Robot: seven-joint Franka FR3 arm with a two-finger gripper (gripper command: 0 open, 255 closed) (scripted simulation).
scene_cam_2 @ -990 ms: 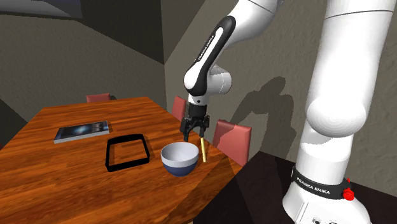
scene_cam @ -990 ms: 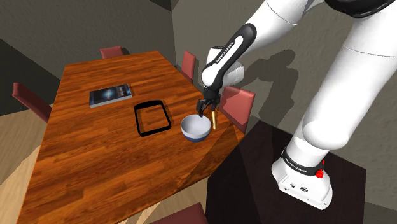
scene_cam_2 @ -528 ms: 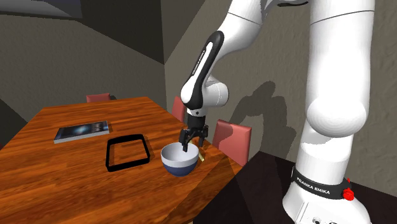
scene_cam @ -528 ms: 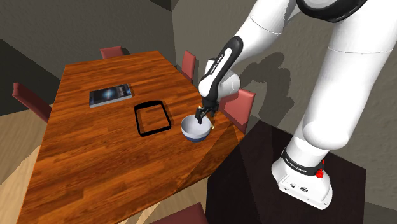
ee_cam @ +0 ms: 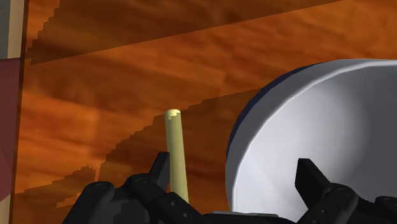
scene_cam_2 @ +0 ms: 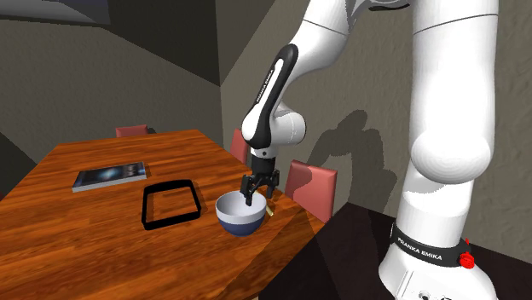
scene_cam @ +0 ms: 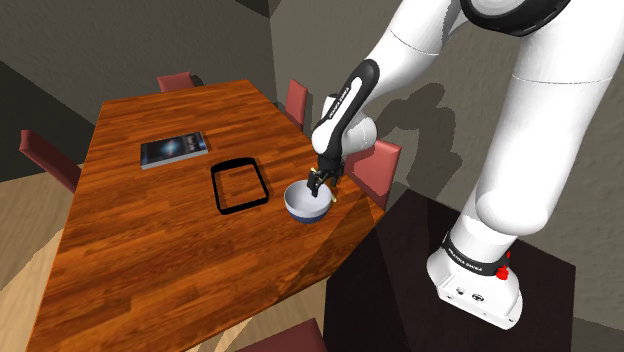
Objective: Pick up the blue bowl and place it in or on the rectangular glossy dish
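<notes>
Here the blue bowl (scene_cam: pixel 307 204), white inside, sits upright on the wooden bench (scene_cam: pixel 150 250), near the edge at the shoulder view's right. The black fingers (ee_cam: pixel 310 181) are spread and straddle the bowl's rim, one inside it and one outside, with the wrist view showing neither pressing on the wall. A pale yellow stick (ee_cam: pixel 175 149) lies on the bench just beside the outer finger, close to the bowl. The black rectangular dish (scene_cam: pixel 216 189) lies near the bowl but apart from it. A flat book (scene_cam: pixel 174 149) rests beyond the dish. Dark red chairs (scene_cam: pixel 375 165) stand around the bench.
</notes>
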